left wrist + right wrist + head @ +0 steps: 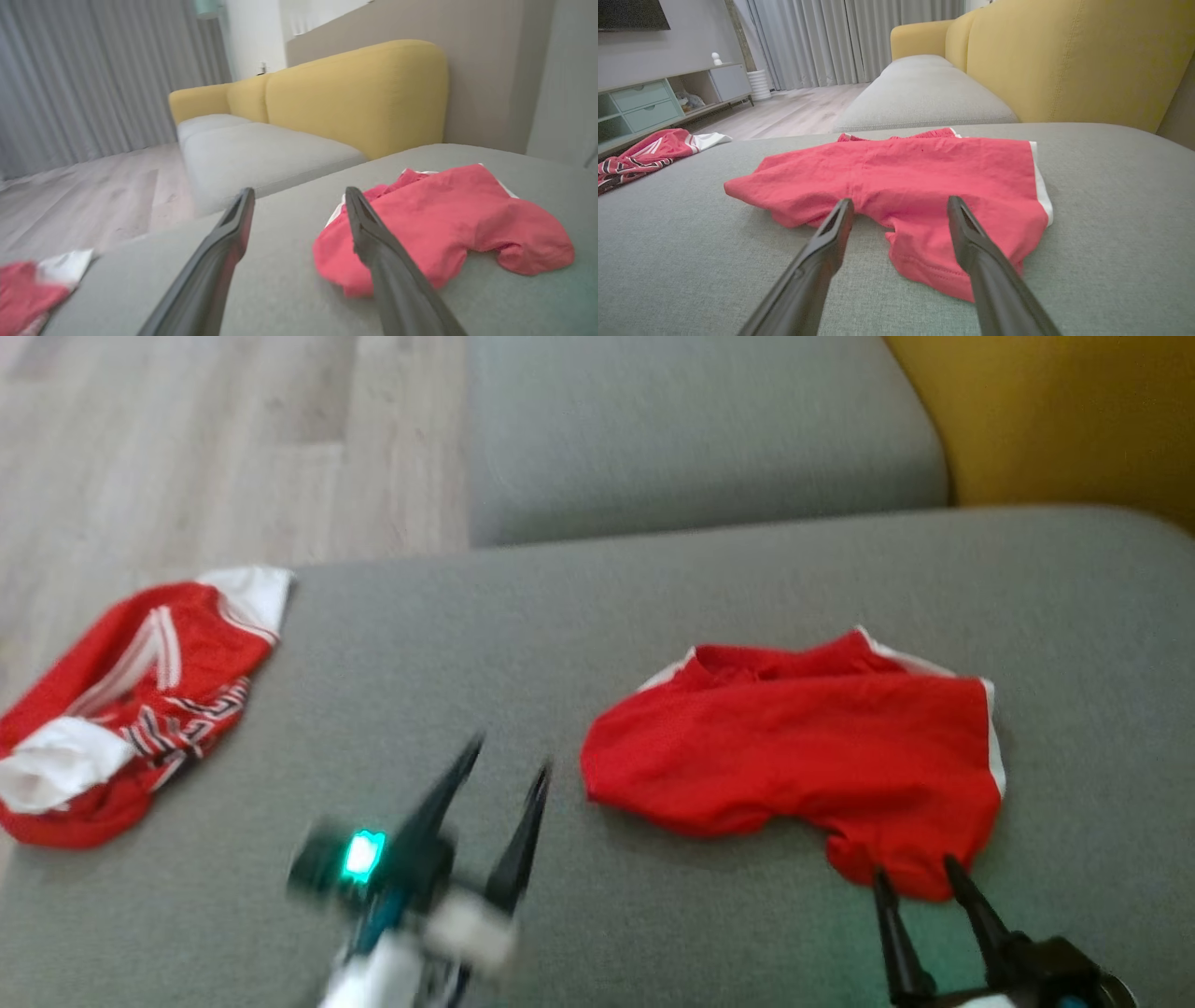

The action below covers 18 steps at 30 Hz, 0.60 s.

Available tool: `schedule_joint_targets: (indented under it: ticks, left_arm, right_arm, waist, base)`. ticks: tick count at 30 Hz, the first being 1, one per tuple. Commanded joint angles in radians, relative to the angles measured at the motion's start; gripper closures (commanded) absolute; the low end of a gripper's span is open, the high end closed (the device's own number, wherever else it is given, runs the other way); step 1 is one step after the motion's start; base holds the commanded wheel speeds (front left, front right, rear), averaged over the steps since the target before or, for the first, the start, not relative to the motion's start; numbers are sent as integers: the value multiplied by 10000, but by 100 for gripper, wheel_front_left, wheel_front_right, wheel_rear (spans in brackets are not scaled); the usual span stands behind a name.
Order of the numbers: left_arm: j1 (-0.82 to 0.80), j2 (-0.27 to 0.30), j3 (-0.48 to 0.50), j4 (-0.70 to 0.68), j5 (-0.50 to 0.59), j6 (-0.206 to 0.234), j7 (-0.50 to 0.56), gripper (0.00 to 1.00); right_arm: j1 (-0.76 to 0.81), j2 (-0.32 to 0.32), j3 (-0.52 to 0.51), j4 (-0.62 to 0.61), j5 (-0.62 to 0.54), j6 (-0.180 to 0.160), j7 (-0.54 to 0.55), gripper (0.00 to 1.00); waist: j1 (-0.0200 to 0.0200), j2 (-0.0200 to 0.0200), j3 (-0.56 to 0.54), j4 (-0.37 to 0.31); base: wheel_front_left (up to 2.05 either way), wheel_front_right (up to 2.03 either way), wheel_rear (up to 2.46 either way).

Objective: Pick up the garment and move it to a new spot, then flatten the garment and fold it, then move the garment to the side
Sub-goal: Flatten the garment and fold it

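The garment (803, 747) is a pair of red shorts with white side trim, lying loosely spread on the grey cushion at the right (444, 219) (906, 186). My right gripper (920, 877) stands open at the shorts' near leg hem, its fingers low over the cloth (899, 207) and holding nothing. Left of the shorts, over bare cushion, my left gripper (509, 761) is open and blurred, with the shorts' left edge just past its right finger (299, 198).
A second red garment with white and striped parts (131, 700) lies crumpled at the cushion's left edge (649, 151). Beyond are another grey seat (691, 429), a yellow sofa back (1064, 420), wood floor (187, 439) and a media cabinet (654, 102).
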Motion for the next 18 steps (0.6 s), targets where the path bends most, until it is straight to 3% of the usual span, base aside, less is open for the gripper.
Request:
schedule_joint_targets:
  ticks: [1,5,10,18]
  left_arm:
    - [-1079,53,92,-144,-32,-133,131,0]
    - [-3473,76,-928,564,-965,-341,1183,0]
    - [-6120,462,-2881,1260,-3175,-351,2511,0]
    - [-9174,873,-5526,2459,-5481,-353,4458,0]
  right_arm:
    - [-751,-70,345,-381,-78,65,-38,0]
    - [-1276,-70,709,-486,-118,65,-38,0]
    - [-1840,-70,1019,-477,11,65,-38,0]
    - [-2649,-70,1395,-484,234,65,-38,0]
  waist:
    - [-2,0,500,-349]
    - [-2,0,1308,-797]
    - [-2,0,2134,-1285]
    - [-2,0,3529,-2053]
  base:
    - [0,0,0]
    - [0,0,0]
    - [0,0,0]
    - [0,0,0]
